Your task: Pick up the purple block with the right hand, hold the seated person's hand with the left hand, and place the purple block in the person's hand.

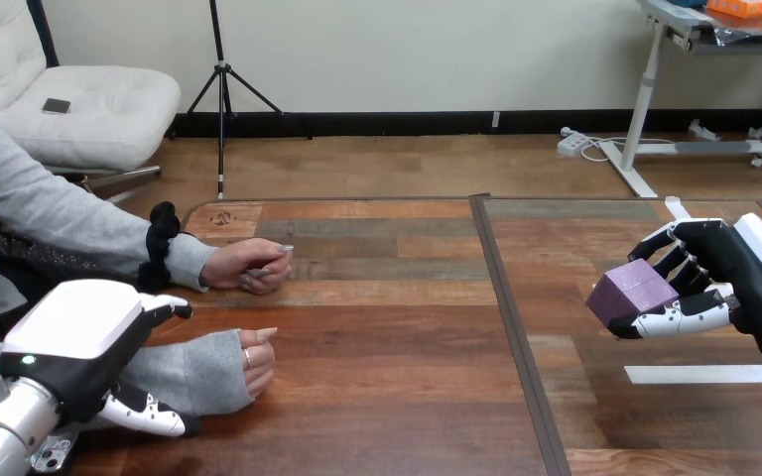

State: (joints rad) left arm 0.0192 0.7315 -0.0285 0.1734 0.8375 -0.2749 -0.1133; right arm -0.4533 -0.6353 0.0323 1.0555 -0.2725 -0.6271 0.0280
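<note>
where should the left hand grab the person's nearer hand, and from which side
Probably at the sleeved wrist of the person's nearer hand, from the near side, where the left hand sits. It lies loosely curled on the table, so the palm is closed.

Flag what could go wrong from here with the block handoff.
1. The person's near hand lies curled on the table, no open palm: the block may have nowhere to land.
2. The right hand holds the block far across the table from it; a long carry could shake it loose.
3. The left hand sits at the sleeve, not the hand; grip unclear.
</note>
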